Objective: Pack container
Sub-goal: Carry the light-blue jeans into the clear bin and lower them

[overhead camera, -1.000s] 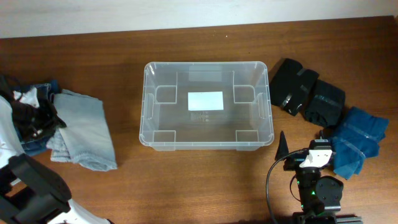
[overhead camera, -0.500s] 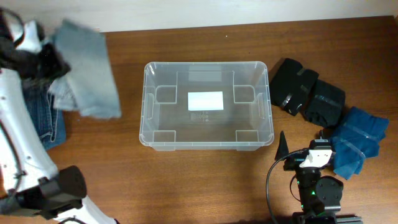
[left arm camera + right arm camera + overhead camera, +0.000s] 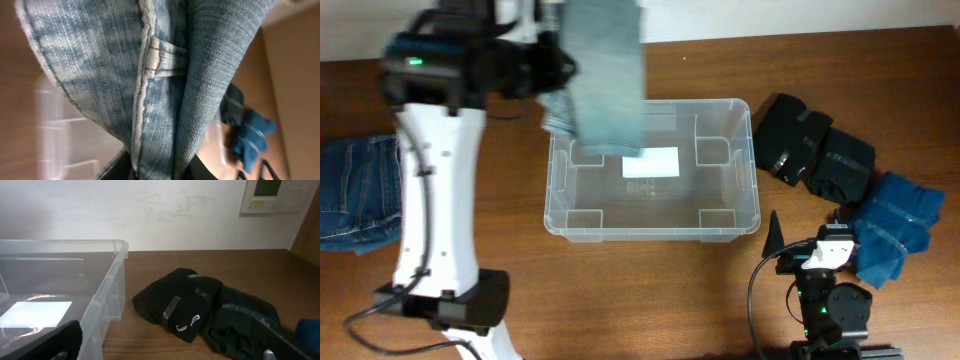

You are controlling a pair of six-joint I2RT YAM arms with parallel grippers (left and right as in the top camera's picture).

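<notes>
The brown wooden worktop (image 3: 650,300) runs up to a pale wall (image 3: 150,210). Nearest me, the right hand (image 3: 165,335) sits low over the worktop with its fingers spread wide and nothing between them. It is where it was a second ago. Just ahead of it and to its right lie a blue bundle (image 3: 895,225) and, beyond that, the black folded clothes (image 3: 810,150).

Ahead of that hand and to its left stands the container (image 3: 720,225), which has not shifted either. A white label (image 3: 665,165) shows on its clear floor, with its far left corner covered from above by cloth.

The change is all on the left side. A second ago the pale denim (image 3: 605,80) was already held up in the left hand, by the dark jeans. Half a second ago the arm had it lifted, off to the container's left. Now the left hand (image 3: 552,72) is beside the container's far left corner, clamped on that denim. The denim hangs to the hand's right and overlaps the rim there. I cannot tell whether its lower edge is inside the walls. In the left wrist view the denim fills about half the picture.

Well apart from the left hand, to its left and back toward me, the dark blue jeans (image 3: 355,195) now lie uncovered.
</notes>
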